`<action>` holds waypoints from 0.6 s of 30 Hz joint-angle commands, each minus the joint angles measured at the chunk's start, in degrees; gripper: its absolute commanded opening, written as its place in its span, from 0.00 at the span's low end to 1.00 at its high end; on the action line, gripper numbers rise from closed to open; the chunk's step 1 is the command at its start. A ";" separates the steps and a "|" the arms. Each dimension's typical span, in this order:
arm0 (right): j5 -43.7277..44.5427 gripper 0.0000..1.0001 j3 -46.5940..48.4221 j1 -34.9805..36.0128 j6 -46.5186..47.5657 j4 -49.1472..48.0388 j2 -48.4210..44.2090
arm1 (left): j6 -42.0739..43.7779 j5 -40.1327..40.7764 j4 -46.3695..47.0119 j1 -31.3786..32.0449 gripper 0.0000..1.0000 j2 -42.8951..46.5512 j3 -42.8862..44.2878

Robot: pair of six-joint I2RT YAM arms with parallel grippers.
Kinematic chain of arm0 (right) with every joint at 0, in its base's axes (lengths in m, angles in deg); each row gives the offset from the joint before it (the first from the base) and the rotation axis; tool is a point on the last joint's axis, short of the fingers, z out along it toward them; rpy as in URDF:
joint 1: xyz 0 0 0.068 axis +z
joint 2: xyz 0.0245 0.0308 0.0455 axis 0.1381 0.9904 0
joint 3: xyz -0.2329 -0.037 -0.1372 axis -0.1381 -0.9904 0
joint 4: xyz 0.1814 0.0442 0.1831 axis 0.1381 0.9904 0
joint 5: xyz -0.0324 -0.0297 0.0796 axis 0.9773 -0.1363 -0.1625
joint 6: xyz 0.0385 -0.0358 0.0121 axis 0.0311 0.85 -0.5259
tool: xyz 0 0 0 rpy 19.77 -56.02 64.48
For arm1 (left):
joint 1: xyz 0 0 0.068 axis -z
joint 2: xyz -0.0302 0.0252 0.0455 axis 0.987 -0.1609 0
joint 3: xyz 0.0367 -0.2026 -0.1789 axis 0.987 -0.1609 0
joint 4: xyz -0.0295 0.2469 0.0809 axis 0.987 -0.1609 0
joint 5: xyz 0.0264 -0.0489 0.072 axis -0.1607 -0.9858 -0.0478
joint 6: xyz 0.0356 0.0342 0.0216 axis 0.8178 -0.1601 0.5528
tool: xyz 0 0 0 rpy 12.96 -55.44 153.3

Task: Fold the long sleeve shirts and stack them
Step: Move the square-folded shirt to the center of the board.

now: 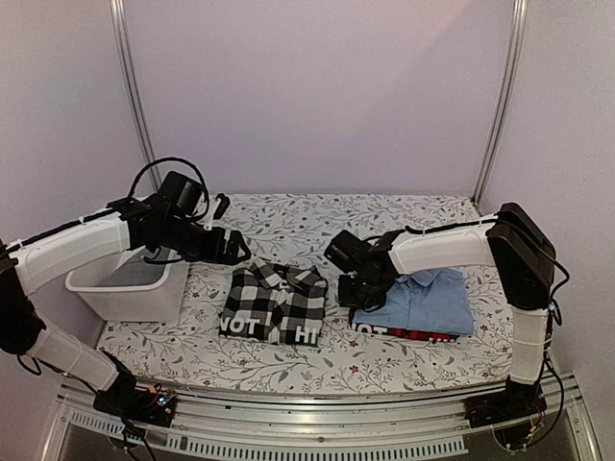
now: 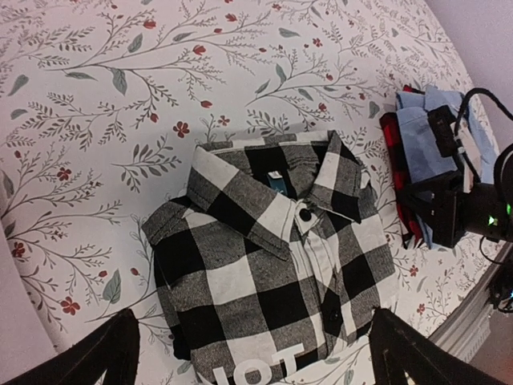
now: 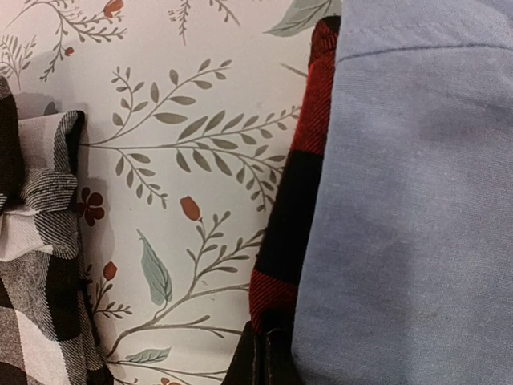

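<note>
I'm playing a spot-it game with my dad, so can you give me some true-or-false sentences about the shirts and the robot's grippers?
1. The blue shirt lies on top of the red-and-black shirt. True.
2. The checked shirt is inside the white tub. False: it lies folded on the table, beside the tub.
3. The left gripper is open. True.
4. The checked shirt is stacked on the blue shirt. False: it lies apart, with bare table between them.
5. The right gripper is wide open. False: it is shut, at the edge of the two-shirt stack.
</note>
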 commanded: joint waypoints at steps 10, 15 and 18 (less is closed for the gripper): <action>-3.91 0.01 3.83 3.05 -0.28 -3.56 2.94 | -0.34 0.26 2.09 -0.98 1.00 0.89 -1.77; -3.99 0.10 4.01 3.34 -0.34 -4.18 2.69 | -1.11 0.64 2.56 -1.12 1.00 0.77 -2.69; -3.93 0.21 4.16 3.66 -0.05 -4.80 1.63 | -1.52 0.93 2.49 -1.31 1.00 0.72 -2.92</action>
